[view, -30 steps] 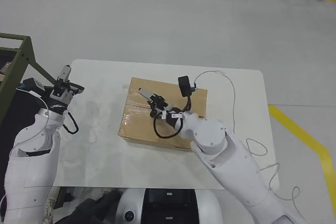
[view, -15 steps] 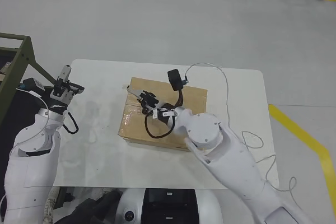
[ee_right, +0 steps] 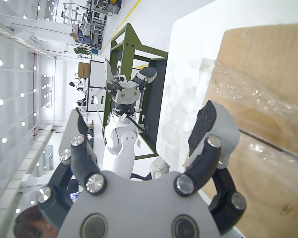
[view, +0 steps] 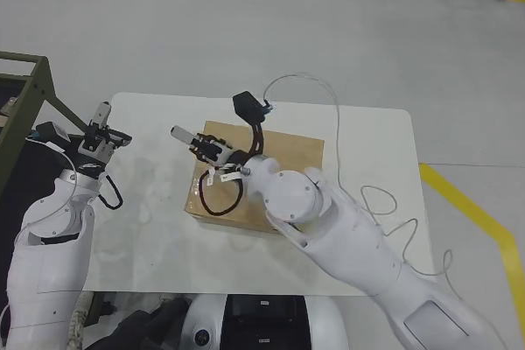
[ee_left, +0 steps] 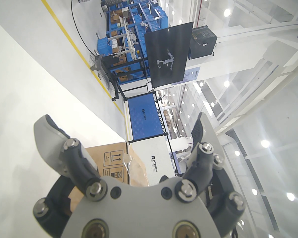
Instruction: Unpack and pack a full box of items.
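A brown cardboard box (view: 271, 166) lies shut in the middle of the white table (view: 149, 245). Clear tape (ee_right: 250, 95) runs along its top seam and crinkles over one end. My right gripper (view: 192, 140) hangs open over the box's left edge, nothing between its fingers; in the right wrist view this gripper (ee_right: 141, 122) has one finger over the box (ee_right: 268, 58) and the other out past the table. My left gripper (view: 101, 131) is held up at the table's left edge, open and empty. In the left wrist view the left gripper (ee_left: 124, 130) points out past the table into the room, with the box (ee_left: 109, 159) low in the view.
A green metal frame (view: 35, 79) stands just off the table's left side, close behind the left arm. A thin white cable (view: 341, 114) loops from the right arm over the table's far right part. Bare tabletop lies between the box and the left arm.
My right gripper has swept left across the box top, from the middle to past its left edge. The left arm has kept still.
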